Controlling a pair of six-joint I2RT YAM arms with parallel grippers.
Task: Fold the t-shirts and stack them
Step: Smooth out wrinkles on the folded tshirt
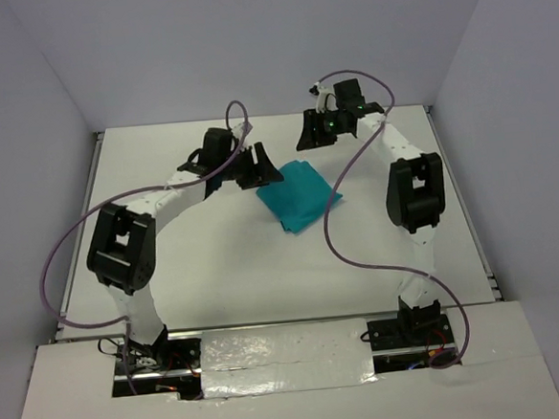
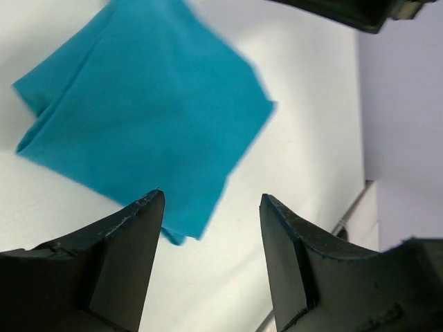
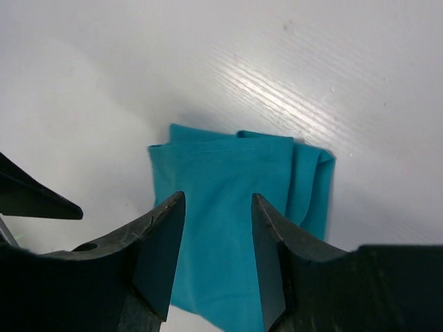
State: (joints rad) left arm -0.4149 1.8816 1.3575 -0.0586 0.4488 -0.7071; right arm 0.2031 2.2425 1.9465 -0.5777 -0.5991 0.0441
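The t-shirt [image 1: 298, 199] is a single teal garment, folded into a small square, lying flat on the white table [image 1: 217, 271] right of centre. My left gripper [image 1: 263, 168] hovers at its left edge, open with nothing between the fingers. In the left wrist view the t-shirt [image 2: 145, 117] lies ahead of the left gripper [image 2: 211, 196], one corner reaching just past the left fingertip. My right gripper [image 1: 305, 137] is over the shirt's far edge. In the right wrist view the right gripper [image 3: 218, 196] is open above the flat t-shirt [image 3: 221, 166], with cloth showing through the gap.
Purple cables [image 1: 333, 215] loop from both arms over the table. Metal rails [image 1: 462, 206] edge the table left and right, and grey walls stand on three sides. A foil-covered strip [image 1: 285, 358] lies between the arm bases at the near edge.
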